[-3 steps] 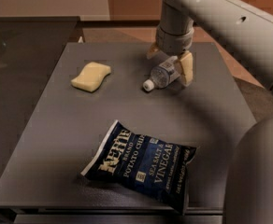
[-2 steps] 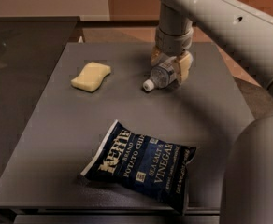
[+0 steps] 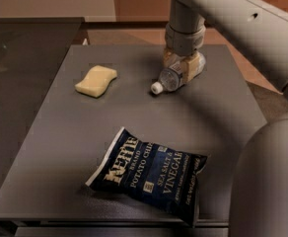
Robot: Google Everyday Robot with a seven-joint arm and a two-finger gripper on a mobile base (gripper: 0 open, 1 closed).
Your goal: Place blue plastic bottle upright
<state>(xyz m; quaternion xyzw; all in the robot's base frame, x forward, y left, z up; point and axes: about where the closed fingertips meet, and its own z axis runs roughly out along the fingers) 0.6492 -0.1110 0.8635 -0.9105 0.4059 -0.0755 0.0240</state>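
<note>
Gripper (image 3: 183, 67): straddles bottle (image 3: 169, 79) at far side of table (image 3: 134, 112); clamped or loose, cannot tell. Bottle: on its side, cap toward sponge (image 3: 95, 80). Lifting and standing upright: outstanding.

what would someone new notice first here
The dark blue chip bag lying flat at the near middle of the table grabs the eye first. Next, the big pale arm reaching in from the right, its gripper down over the blue plastic bottle, which lies on its side toward the far edge. A yellow sponge sits far left.
</note>
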